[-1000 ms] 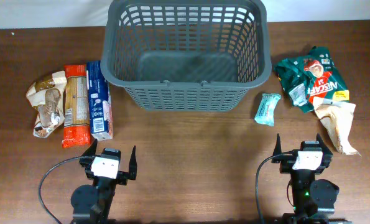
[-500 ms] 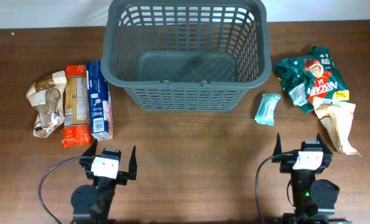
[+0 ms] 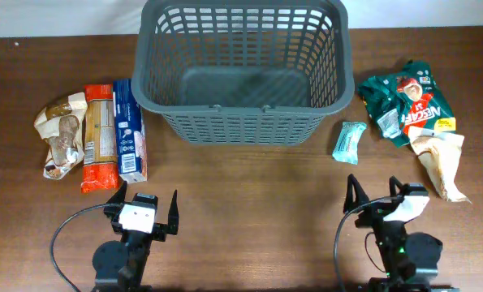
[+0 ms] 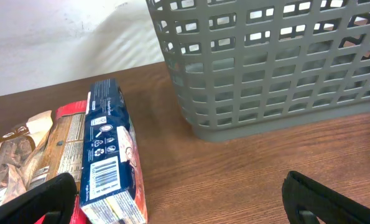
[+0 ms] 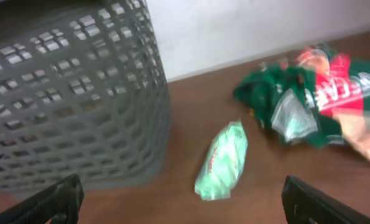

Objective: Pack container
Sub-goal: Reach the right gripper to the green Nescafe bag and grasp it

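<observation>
The brown wooden table (image 3: 249, 178) meets a white wall (image 4: 48, 37) at the back. The container (image 3: 241, 122) sits at the far middle, in the same spot as before, with nothing in it. The green bag (image 3: 403, 109) and the small mint packet (image 3: 349, 142) lie to its right. The right gripper (image 3: 373, 185) has swung left a bit; the left gripper (image 3: 148, 193) has stayed put. Both have fingers spread wide, holding nothing.
</observation>
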